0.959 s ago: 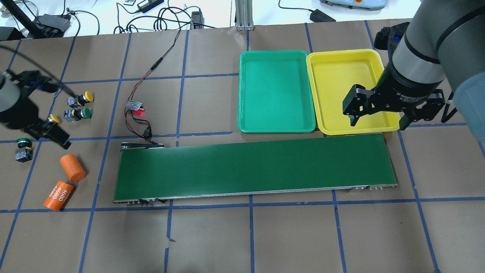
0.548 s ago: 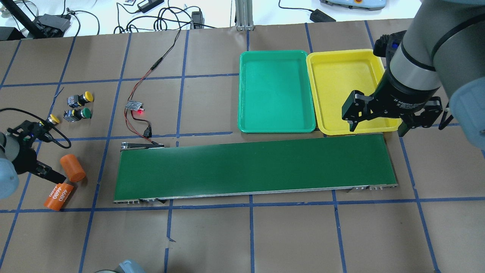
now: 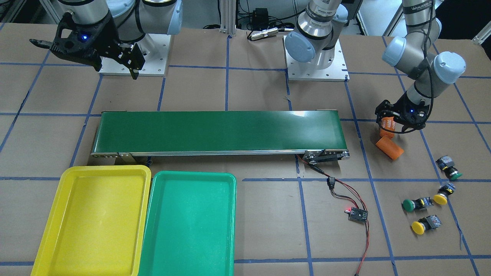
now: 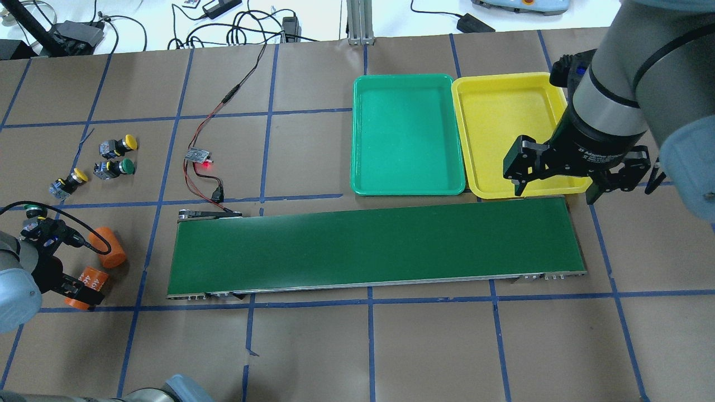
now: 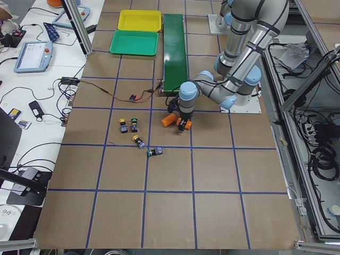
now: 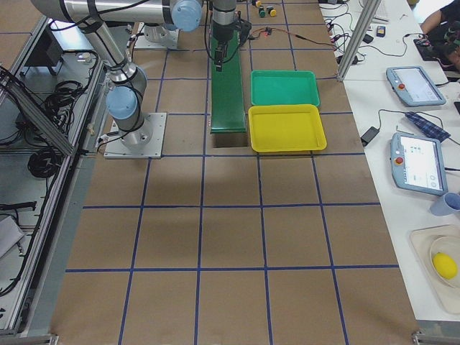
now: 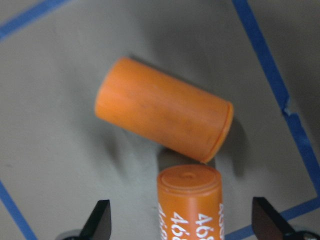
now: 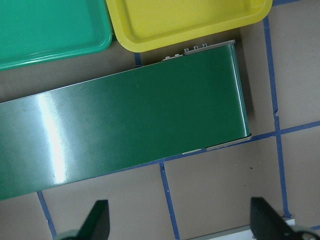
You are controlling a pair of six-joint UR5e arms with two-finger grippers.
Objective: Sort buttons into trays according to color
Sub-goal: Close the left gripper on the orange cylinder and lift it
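Four buttons lie on the table at the far left of the overhead view: a yellow one [image 4: 125,143], a green one [image 4: 120,167], a second yellow one [image 4: 72,180] and a second green one [image 4: 33,210], which is partly behind my left wrist. The green tray [image 4: 408,134] and the yellow tray [image 4: 508,128] stand side by side and hold nothing. My left gripper [image 7: 182,225] is open, low over the orange cylinder marked 4680 [image 7: 190,205], away from the buttons. My right gripper [image 4: 558,181] is open and empty above the yellow tray's near edge and the conveyor's end.
A long dark-green conveyor belt [image 4: 374,245] runs along the near side of the trays. A plain orange cylinder [image 4: 109,248] lies touching the 4680 one. A small circuit board with a red light [image 4: 199,156] and its wires lie beside the belt's left end.
My left arm has moved from over the buttons toward the table's near side, to above the orange cylinders. My right gripper has shifted slightly toward the belt's end. The buttons have not moved.
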